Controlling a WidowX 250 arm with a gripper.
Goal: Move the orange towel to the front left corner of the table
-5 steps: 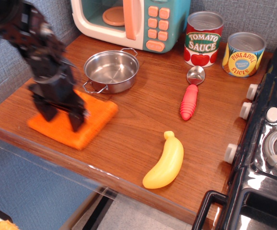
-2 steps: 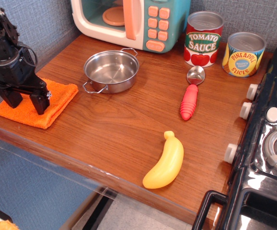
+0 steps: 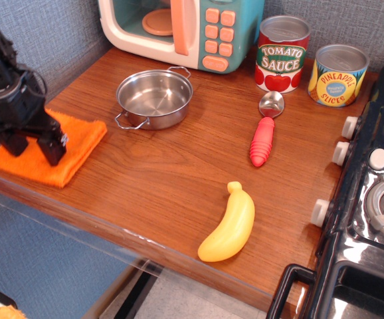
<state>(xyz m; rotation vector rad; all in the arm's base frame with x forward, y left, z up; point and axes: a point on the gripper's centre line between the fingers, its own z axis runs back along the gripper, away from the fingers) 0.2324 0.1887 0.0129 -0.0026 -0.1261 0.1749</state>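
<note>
- Orange towel [image 3: 72,143]: lies flat at the front left corner of the table [image 3: 179,179], its left side at or just over the left edge and its front side close to the rounded front edge.
- Claw [image 3: 29,147]: stands over the towel's left half, fingers spread apart and pointing down; the tips appear to touch or press the cloth, though no fabric is pinched.
- Steel pot [image 3: 154,98]: sits just behind and to the right of the towel, apart from it.
- Red-handled scoop [image 3: 264,133], yellow banana [image 3: 229,223] and two cans [image 3: 282,53] lie well to the right, clear of the work.
- Judged stage: placement looks essentially complete; only lifting off and retreat seem to remain.
- Risk 1: terry loops may snag on a fingertip, so a lift could drag the towel upward or off the corner.
- Risk 2: any further push leftward may slide the overhanging side off the table.
- Risk 3: a retreat swinging rightward could knock the pot.
</note>
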